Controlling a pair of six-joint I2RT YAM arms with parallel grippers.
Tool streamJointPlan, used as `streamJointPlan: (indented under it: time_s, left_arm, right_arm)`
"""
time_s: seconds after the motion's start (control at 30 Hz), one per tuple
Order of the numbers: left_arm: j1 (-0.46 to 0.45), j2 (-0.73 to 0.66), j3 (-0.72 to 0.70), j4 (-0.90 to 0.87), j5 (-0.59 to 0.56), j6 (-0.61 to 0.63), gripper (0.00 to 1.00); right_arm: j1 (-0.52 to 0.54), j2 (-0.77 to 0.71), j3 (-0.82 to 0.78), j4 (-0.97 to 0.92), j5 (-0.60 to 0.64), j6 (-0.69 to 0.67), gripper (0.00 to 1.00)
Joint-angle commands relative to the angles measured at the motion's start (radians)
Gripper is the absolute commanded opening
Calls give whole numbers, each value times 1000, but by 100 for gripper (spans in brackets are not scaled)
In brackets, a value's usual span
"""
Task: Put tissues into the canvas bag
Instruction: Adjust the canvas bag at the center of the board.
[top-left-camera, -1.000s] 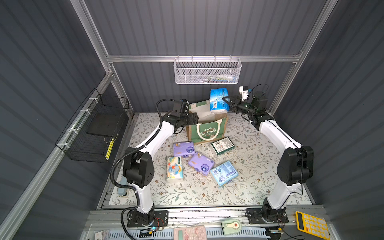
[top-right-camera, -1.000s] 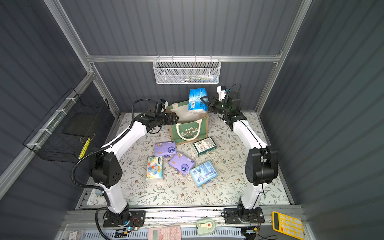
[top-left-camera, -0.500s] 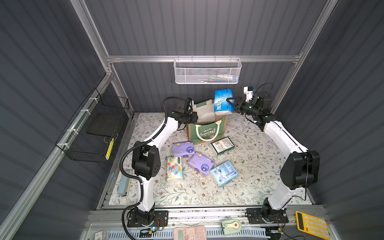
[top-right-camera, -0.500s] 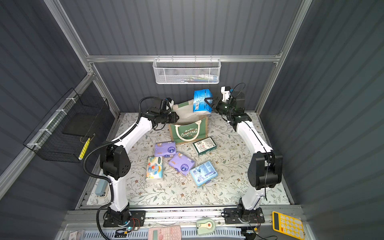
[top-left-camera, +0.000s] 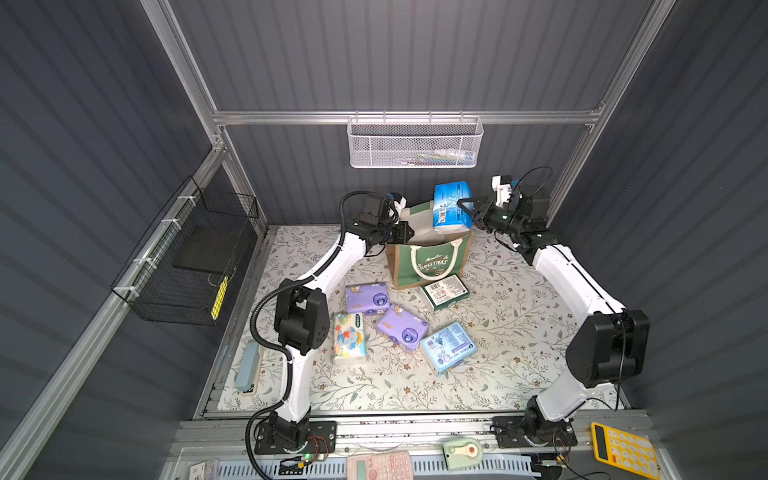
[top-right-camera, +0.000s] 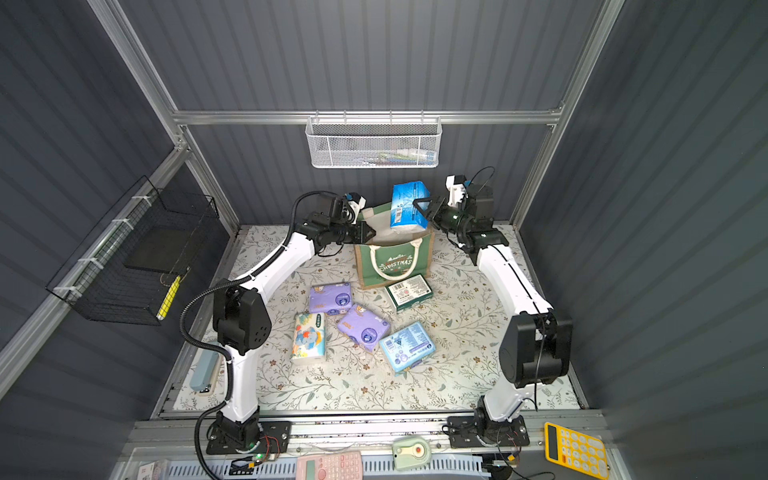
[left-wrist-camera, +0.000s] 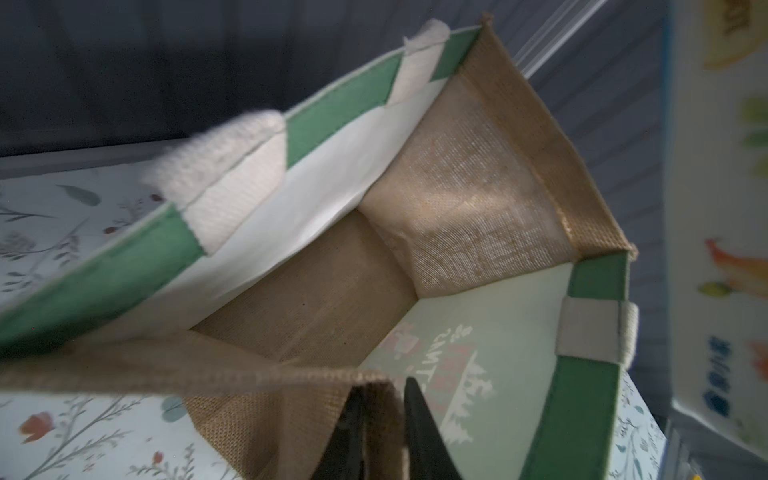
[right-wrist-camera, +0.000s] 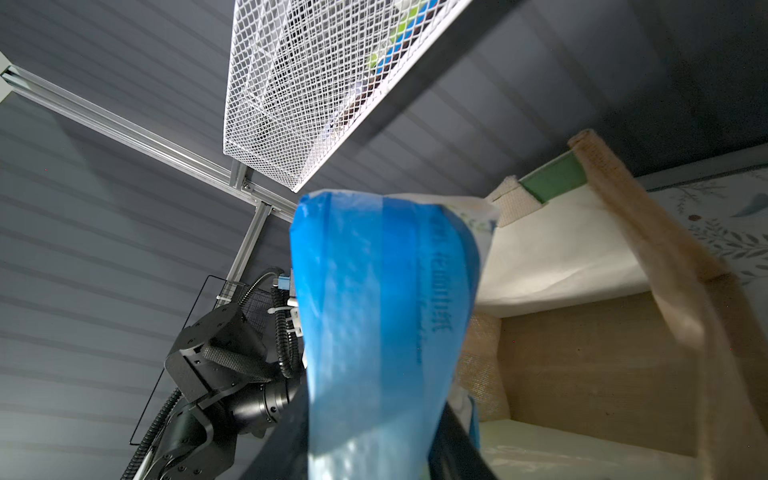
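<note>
- Since a second ago, narrowed from wide: left gripper (top-left-camera: 407, 232), now pinching the tan side wall of the canvas bag (top-left-camera: 430, 259) at its rim.
- Clamped in the right gripper (top-left-camera: 466, 208): light blue pack (top-left-camera: 451, 205), upright, above the bag's open mouth.
- Lying on the floral mat (top-left-camera: 519, 332) before the bag: purple pack (top-left-camera: 368, 298), second purple pack (top-left-camera: 402, 327), cartoon pack (top-left-camera: 350, 340), second light blue pack (top-left-camera: 448, 347), green-and-white pack (top-left-camera: 444, 291) just beside the bag's front.

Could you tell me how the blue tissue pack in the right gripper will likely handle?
Probably soft: the blue tissue pack narrows where the right gripper squeezes it. Likely light, held out by one side. Its glossy wrap may slip.
</note>
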Motion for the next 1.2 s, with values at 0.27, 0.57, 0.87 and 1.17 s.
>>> streamJointPlan:
  time_s: [0.27,0.57,0.87,1.17]
  left_arm:
    - [-26,23,58,19,113,-12,18]
    - [-13,-64,-37,-38,-10,3,23]
    - [-13,-60,1,-123,-101,15,35]
    - [-13,-52,15,-163,-133,15,31]
  right_arm:
    - [-12,-17,-6,2,24,-25,36]
    - [-18,53,68,-112,8,-142,35]
    - [-2,88,126,-241,-18,-215,35]
    - [28,151,183,-278,-16,-233,35]
